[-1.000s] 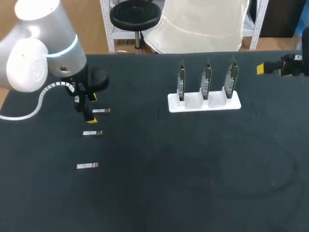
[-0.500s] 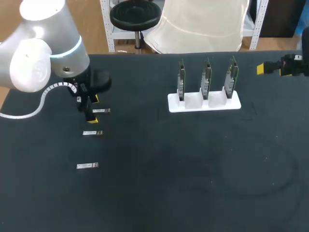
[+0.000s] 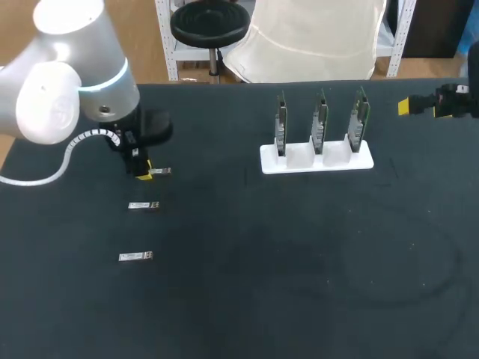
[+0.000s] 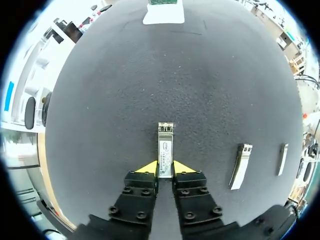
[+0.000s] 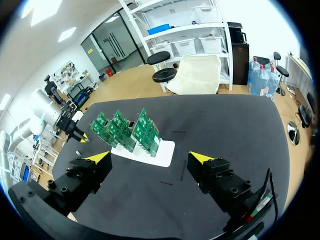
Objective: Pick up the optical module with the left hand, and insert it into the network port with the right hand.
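I am seeing my left gripper (image 4: 165, 168) pinching the optical module (image 4: 165, 144). Its two yellow tips are pressing against the near end of the silver body from either side, and the rest of the module is sticking out ahead of the fingers. In the head view the left gripper (image 3: 142, 170) is sitting low over the dark counter (image 3: 299, 262) on my left side, and the optical module (image 3: 160, 172) is pointing out of it toward the middle. I cannot tell whether it is lifted or resting on the surface. Two other modules are lying flat on the counter beside the left gripper, well apart from the held one: a nearer one (image 4: 240, 165) and a farther one (image 4: 283, 159). From the head view they are lining up below it, one (image 3: 143, 206) close and the other (image 3: 135, 256) lower down. My right gripper (image 5: 149, 158) is hanging spread wide with nothing between its fingers, off toward the far right edge of the counter. Ahead of it, three green cards (image 5: 125, 130) are standing upright side by side in a white holder (image 5: 162, 152), which is sitting right of the counter's middle, toward its far edge (image 3: 316, 160).
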`<state>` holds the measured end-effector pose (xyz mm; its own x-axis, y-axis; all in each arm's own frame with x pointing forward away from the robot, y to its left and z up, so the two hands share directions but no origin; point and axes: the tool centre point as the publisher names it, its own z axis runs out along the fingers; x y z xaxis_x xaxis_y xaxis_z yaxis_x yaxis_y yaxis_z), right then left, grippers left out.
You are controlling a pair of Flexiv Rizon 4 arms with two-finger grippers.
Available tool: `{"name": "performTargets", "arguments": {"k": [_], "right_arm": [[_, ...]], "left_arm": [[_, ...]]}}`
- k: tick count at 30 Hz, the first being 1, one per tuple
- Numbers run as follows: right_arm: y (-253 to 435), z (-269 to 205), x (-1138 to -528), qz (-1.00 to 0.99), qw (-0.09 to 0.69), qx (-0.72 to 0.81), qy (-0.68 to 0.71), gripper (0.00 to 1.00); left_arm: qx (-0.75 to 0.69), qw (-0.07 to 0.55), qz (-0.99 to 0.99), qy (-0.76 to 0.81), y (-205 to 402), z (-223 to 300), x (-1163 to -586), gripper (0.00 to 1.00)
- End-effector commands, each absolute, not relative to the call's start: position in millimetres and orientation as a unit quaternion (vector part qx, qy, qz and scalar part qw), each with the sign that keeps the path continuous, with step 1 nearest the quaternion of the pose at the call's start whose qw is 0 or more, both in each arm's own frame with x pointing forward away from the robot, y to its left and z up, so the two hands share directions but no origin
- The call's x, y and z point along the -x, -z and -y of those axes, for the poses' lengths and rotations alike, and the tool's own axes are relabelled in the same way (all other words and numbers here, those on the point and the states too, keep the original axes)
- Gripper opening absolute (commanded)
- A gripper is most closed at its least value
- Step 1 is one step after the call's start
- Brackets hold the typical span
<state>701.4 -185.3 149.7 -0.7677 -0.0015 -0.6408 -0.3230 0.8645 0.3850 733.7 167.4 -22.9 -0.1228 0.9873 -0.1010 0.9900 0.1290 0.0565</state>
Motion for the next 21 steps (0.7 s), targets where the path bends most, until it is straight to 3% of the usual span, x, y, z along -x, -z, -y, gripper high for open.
{"name": "performTargets", "arguments": {"k": [1,8,21], "right_arm": [[-150,185,-700,-0.908,0.33,0.088,-0.242,1.0],[-150,185,-700,-0.908,0.33,0.088,-0.242,1.0],[-150,185,-700,-0.908,0.33,0.088,-0.242,1.0]], "left_arm": [[-0.651,0.066,-0.756,0.011,26,-171,-732,0.0],[-0.54,0.09,-0.836,0.036,1,-175,-753,0.0],[-0.426,0.268,-0.854,0.133,-113,-157,-783,0.0]]}}
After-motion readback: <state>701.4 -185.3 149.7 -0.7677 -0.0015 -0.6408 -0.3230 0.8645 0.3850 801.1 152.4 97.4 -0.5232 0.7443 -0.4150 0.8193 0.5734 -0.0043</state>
